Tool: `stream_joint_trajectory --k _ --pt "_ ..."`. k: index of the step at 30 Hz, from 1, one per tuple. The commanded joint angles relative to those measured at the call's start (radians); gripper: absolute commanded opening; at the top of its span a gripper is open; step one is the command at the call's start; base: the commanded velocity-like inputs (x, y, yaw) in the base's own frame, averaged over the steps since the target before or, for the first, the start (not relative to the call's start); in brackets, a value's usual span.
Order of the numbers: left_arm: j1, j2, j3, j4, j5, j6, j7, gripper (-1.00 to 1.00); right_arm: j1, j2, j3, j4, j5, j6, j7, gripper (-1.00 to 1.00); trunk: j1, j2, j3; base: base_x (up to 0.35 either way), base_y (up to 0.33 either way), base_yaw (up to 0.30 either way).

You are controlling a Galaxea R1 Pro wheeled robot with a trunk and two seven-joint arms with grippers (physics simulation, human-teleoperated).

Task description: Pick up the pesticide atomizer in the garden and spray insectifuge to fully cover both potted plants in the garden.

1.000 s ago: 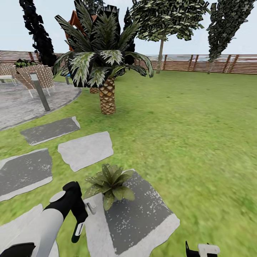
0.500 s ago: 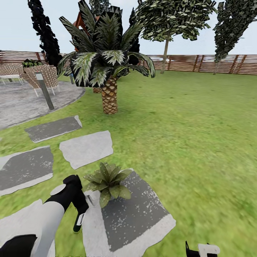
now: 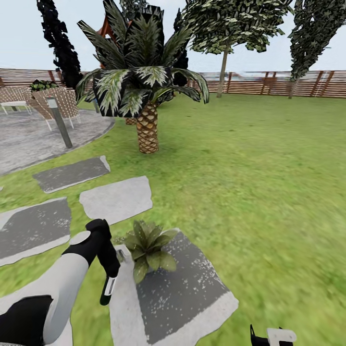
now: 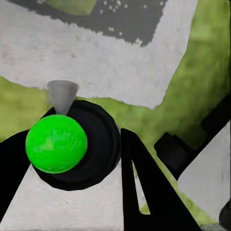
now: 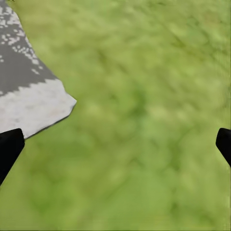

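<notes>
In the garden, the left end effector (image 3: 109, 278) grips the atomizer (image 4: 72, 144), its nozzle pointing at the stone (image 3: 192, 293) just beside 1 potted plant (image 3: 149, 245). The risk: spray could land on the stone and miss the leaves because the bottle hangs low at the plant's edge. The left arm (image 3: 57, 283) reaches forward, wrist bent down beside the plant. The right end effector (image 5: 115, 144) hangs wide open over the lawn (image 3: 250, 192), away from the plant
</notes>
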Motion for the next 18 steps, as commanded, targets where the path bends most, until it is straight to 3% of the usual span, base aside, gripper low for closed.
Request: stream_joint_trajectory --k 1,11,18 --pt "-0.001 -0.002 0.005 -0.001 -0.022 0.010 -0.016 -1.00 -0.001 0.000 -0.004 0.002 0.011 -0.003 -0.006 1.00 0.000 0.000 -0.001 0.329 0.000 0.000" --pt "-0.007 -0.006 0.006 -0.002 -0.044 0.010 -0.025 -1.00 -0.001 0.000 -0.004 0.002 0.011 -0.003 -0.006 1.00 0.000 0.000 -0.001 0.336 0.000 0.025" --pt "-0.016 -0.007 0.005 -0.001 -0.044 0.004 -0.057 -1.00 -0.001 0.000 -0.004 0.002 0.011 -0.003 -0.006 1.00 0.000 0.000 -0.001 0.064 0.000 0.251"
